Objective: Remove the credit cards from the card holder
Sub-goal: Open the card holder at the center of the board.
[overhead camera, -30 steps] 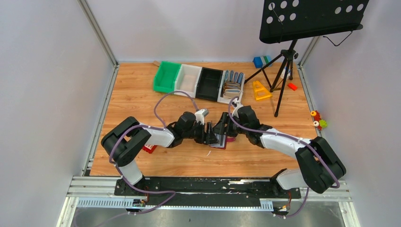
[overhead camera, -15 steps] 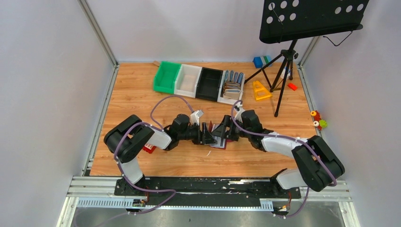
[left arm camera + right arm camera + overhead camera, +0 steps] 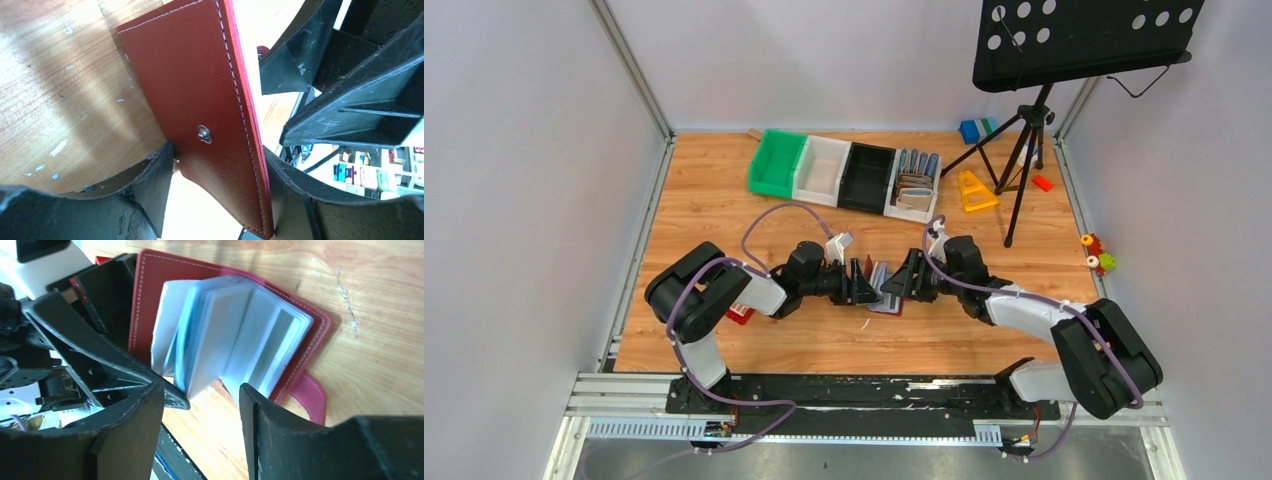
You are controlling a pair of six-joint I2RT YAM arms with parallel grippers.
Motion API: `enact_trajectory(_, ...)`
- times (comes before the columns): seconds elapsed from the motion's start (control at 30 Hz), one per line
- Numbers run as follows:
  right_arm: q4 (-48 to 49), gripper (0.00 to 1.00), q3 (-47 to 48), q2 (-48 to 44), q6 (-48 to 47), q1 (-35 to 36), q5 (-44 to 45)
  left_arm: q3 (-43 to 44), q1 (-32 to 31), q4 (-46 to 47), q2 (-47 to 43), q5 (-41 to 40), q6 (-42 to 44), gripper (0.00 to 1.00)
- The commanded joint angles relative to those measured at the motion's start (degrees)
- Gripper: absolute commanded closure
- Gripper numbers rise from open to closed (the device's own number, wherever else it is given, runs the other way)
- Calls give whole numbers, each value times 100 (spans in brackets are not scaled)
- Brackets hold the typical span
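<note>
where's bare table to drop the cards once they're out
Bare wood: the far-left patch between the green bin and the left arm, and the near strip in front of the card holder, between both arms. Crowded: the centre, where the left gripper and right gripper meet at it, and the right corner under the tripod.

I'm looking at leather, metal, plastic and wood.
The card holder (image 3: 200, 95) is showing grained maroon leather with a soft sheen, pale stitching running along its edge and a shiny metal snap (image 3: 203, 134) glinting on the cover. Its inner pockets (image 3: 235, 335) are looking smooth and pale, with glare keeping me from telling cloth from plastic. The left gripper (image 3: 220, 195) is showing matt black plastic, rough and scuffed with whitish marks. The table (image 3: 55, 100) is showing light wood grain with a faint gloss, flecked with small white scratches. I'm seeing glossy plastic on the green bin (image 3: 776, 163).
</note>
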Motion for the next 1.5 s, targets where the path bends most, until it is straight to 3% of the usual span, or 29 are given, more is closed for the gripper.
enact_trajectory(0.0,-310,45,226,71,-269,4,169,-74,8,-478,122,-214,129,35)
enact_trajectory(0.2,-214,48,306,320,-290,134,232,-94,14,-430,115,-157,87,35)
enact_trajectory(0.37,-173,40,171,136,-325,166,274,-89,14,-414,86,-144,29,35)
enact_trajectory(0.5,-410,41,132,-174,-449,173,541,-105,13,-394,51,-160,18,35)
enact_trajectory(1.13,-1027,46,1044,657,-708,637,1023,-32,11,-579,-40,-99,143,35)
enact_trajectory(1.47,-1180,59,1113,864,-839,718,1151,-18,14,-962,-373,-136,312,22)
